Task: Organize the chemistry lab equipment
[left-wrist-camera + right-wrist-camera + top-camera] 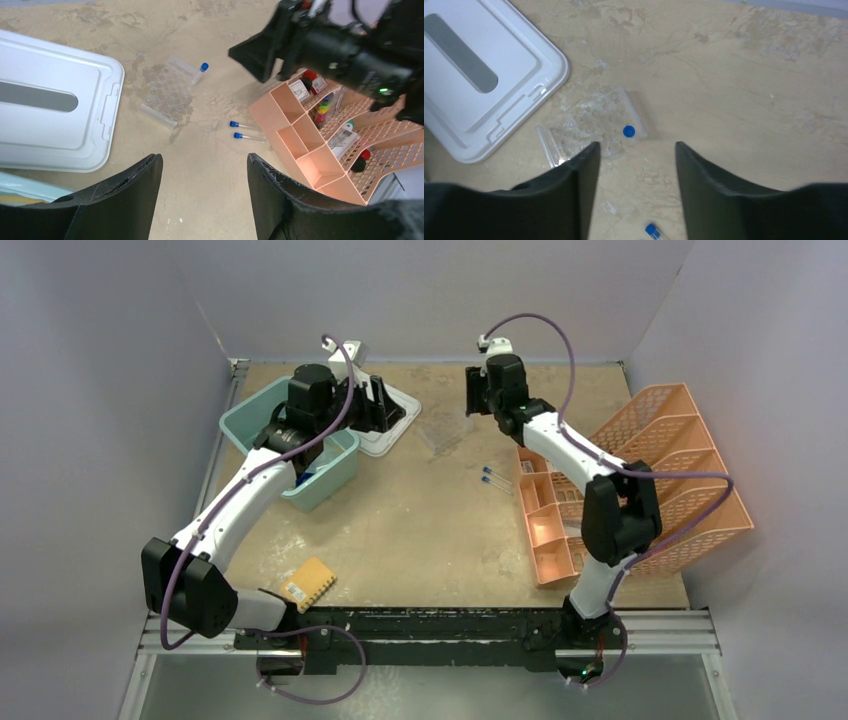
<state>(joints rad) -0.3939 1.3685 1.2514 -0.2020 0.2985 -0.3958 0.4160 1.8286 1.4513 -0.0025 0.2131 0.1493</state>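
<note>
A clear tube rack (445,430) lies on the table at the back middle; it also shows in the left wrist view (167,92) and the right wrist view (594,125). One blue-capped test tube (200,71) stands in it, its cap (628,131) seen from above. Two more blue-capped tubes (495,477) lie loose beside the peach organiser (545,525), also in the left wrist view (246,130). My left gripper (385,405) (205,160) is open and empty, held above the table left of the rack. My right gripper (476,390) (636,147) is open and empty, above the rack's right side.
A white lid (392,425) lies left of the rack, next to a teal bin (250,420). An orange mesh basket (670,470) stands behind the organiser at right, which holds small items (325,105). A yellow-orange spiral notebook lies near the front left.
</note>
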